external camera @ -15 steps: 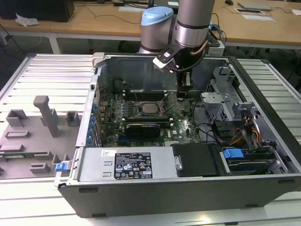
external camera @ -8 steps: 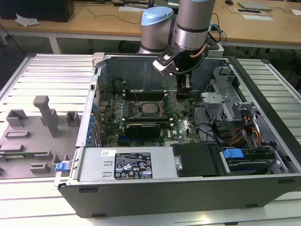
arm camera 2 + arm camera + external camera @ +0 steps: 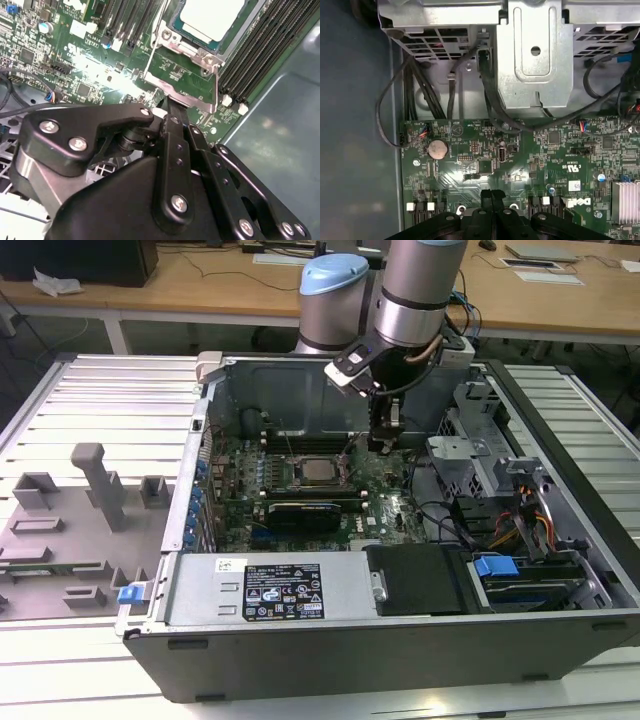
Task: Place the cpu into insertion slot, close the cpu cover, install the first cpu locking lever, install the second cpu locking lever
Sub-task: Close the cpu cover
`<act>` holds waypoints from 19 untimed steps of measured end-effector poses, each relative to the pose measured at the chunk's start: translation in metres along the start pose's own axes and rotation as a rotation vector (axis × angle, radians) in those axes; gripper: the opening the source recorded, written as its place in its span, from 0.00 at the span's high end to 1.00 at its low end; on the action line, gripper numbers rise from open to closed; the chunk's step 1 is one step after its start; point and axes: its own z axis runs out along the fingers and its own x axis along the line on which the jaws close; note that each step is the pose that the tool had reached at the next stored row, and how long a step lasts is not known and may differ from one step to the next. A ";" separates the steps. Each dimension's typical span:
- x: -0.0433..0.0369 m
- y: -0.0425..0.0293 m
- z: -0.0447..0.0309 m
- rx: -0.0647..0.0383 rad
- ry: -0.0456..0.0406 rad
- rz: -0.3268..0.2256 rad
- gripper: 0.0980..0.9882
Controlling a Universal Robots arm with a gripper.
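My gripper has its fingers pressed together, nothing visibly between them, tip against the free edge of the cpu cover. The cpu lies flat in the insertion slot, metal top up; it is square, so it has no long axis. In the exterior view it sits at 8 o'clock from my gripper. The cover is swung open, free edge toward me. I judge the tip could slip off that thin edge and scrape the board.
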 end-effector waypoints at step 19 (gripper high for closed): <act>-0.0017 -0.0462 0.0030 -0.053 0.0017 0.001 0.99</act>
